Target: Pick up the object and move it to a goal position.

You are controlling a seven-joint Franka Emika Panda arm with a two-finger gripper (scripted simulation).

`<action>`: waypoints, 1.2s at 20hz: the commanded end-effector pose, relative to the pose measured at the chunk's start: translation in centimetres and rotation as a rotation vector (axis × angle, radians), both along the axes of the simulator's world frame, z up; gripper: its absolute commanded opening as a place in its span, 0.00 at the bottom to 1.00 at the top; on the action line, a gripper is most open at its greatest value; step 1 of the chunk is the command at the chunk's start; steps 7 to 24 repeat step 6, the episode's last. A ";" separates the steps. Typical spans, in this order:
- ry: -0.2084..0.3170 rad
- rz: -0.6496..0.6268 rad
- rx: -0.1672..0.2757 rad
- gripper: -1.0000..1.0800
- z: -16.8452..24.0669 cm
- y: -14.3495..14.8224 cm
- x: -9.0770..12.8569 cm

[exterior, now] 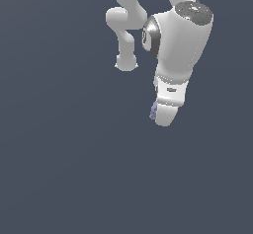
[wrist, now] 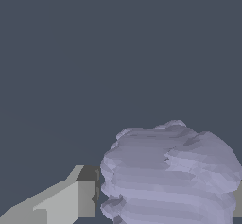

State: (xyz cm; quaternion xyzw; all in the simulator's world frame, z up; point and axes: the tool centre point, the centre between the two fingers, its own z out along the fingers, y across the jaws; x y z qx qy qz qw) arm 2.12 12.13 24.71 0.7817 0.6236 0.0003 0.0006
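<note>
The arm reaches down right of centre in the exterior view, and the block (exterior: 153, 110) peeks out at the left edge of the fingers (exterior: 162, 115). In the wrist view the block (wrist: 170, 173) sits against one finger (wrist: 71, 200), gripped.

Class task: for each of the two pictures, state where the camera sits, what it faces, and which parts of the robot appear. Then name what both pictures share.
Exterior view: off the arm, exact position unknown; it faces the white arm against a plain dark ground, with the gripper lowest.
Wrist view: on the wrist, looking along the gripper; one pale finger shows beside the block.
Shared: the lavender lumpy block, small at the gripper outside, large in the wrist view.
</note>
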 end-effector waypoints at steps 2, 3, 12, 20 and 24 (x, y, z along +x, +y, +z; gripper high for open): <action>0.001 -0.002 0.000 0.00 1.2 1.2 -0.1; 0.001 -0.002 0.000 0.00 1.4 1.4 -0.1; 0.001 -0.003 0.001 0.00 1.6 1.6 -0.1; 0.001 -0.003 0.001 0.00 1.6 1.6 -0.1; 0.001 -0.003 0.001 0.00 1.6 1.6 -0.1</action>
